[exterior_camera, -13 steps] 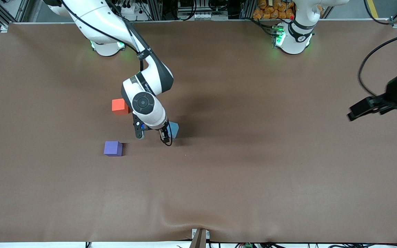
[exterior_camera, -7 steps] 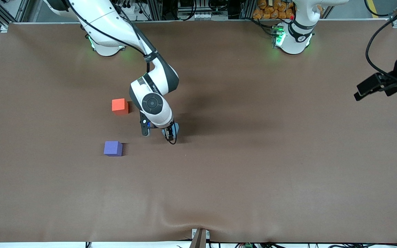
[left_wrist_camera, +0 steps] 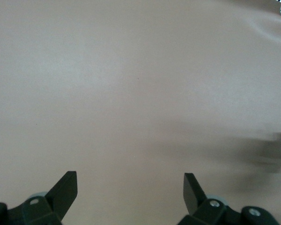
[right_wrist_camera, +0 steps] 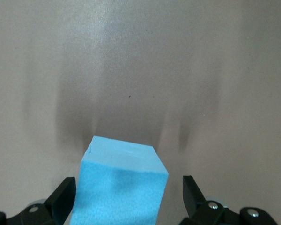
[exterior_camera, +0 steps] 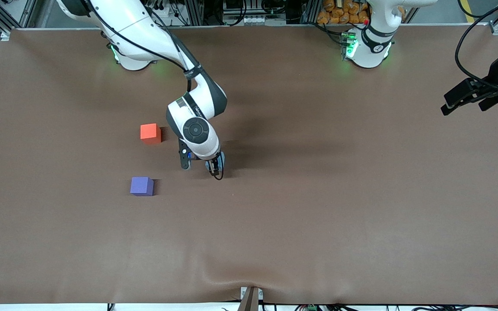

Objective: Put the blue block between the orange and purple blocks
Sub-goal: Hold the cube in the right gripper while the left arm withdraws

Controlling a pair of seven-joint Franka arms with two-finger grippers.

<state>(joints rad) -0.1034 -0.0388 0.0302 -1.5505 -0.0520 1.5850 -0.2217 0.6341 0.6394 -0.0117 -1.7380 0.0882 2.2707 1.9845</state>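
The small light sky-blue matte cube was seen resting on the brown table covering, mostly hidden in the front view under the right arm's wrist. The right gripper was positioned low over it, its two black fingers spread wide on either side of the cube with a clear gap only at the fingertip on the right in the right wrist view; nothing was gripped. In the right wrist view the blue cube was shown standing between the fingers, turned slightly askew to them.

The small orange-red matte cube was placed at roughly ten o'clock from the blue cube, farther from the front camera and toward the right arm's end of the table. The small violet-purple matte cube was found at about eight o'clock from the blue cube, nearer to the front camera. The orange and purple cubes were set well apart, with bare covering between them.

The left gripper was held waiting above the table's edge at the left arm's end, its fingers wide apart and empty, as shown in the left wrist view.
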